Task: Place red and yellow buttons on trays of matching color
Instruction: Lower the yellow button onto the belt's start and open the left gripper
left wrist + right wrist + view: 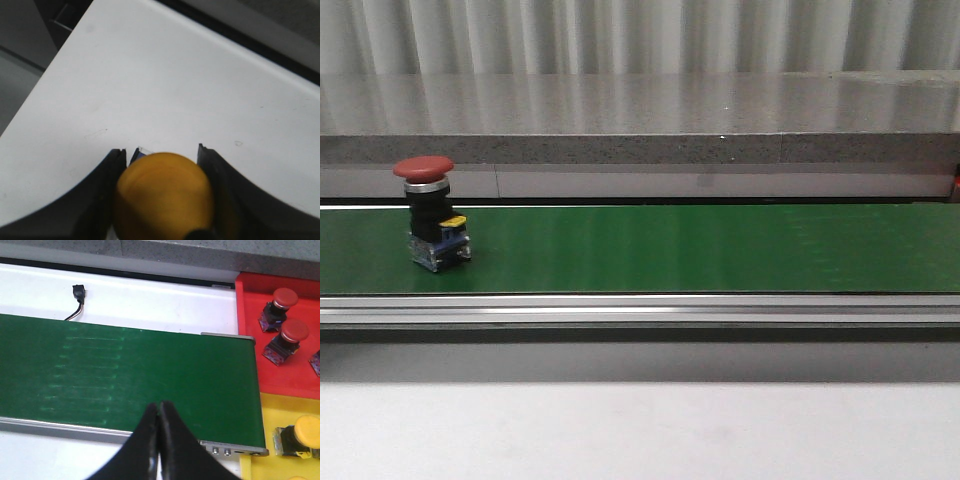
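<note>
A red button [428, 205] with a black body stands upright on the green conveyor belt [700, 248] at the far left of the front view. My left gripper [161, 157] is shut on a yellow button [162, 197] above a white surface [165, 85]. My right gripper [160, 407] is shut and empty over the belt [125, 372] near its end. The red tray [295, 370] holds at least three red buttons [279, 302] [287, 337]. Below it the yellow tray [285, 412] holds a yellow button [302, 435]. Neither gripper shows in the front view.
A grey stone ledge [640, 140] runs behind the conveyor, and an aluminium rail [640, 310] runs along its front. A small black connector with a wire [77, 294] lies on the white surface behind the belt. White table [640, 430] lies in front.
</note>
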Tool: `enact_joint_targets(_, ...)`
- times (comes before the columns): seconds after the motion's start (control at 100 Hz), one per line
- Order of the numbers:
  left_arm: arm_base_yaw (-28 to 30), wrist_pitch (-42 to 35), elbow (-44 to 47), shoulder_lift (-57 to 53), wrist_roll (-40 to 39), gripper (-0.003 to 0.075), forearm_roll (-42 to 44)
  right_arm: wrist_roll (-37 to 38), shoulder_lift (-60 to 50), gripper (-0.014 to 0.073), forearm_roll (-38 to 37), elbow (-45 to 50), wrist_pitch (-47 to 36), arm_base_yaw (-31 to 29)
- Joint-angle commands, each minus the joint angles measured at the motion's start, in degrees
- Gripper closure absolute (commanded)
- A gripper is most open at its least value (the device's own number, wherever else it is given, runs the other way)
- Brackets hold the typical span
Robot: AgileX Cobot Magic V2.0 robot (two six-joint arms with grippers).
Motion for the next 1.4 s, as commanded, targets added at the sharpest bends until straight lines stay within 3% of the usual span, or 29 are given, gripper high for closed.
enact_joint_targets(0.0, -1.09, -0.16, -1.37, -6.61, -0.29, 0.0740, -0.86, -0.42, -0.23, 0.0661, 0.08, -1.52, -3.38, 0.19)
enact_joint_targets(0.46, -7.13, -0.53, 13.30, -20.02, -0.05, 0.0740, -0.74, -0.42, -0.23, 0.0661, 0.08, -1.52, -3.38, 0.19)
enact_joint_targets(0.83, -13.45, -2.29, 17.77, -18.47, -0.05, 0.0740, -0.74, -0.42, -0.23, 0.0661, 0.08, -1.52, -3.38, 0.19)
enact_joint_targets(1.39, -13.51, -0.05, 17.91, -12.20, -0.05, 0.0732, -0.74, -0.42, -0.23, 0.0661, 0.08, -1.52, -3.38, 0.19)
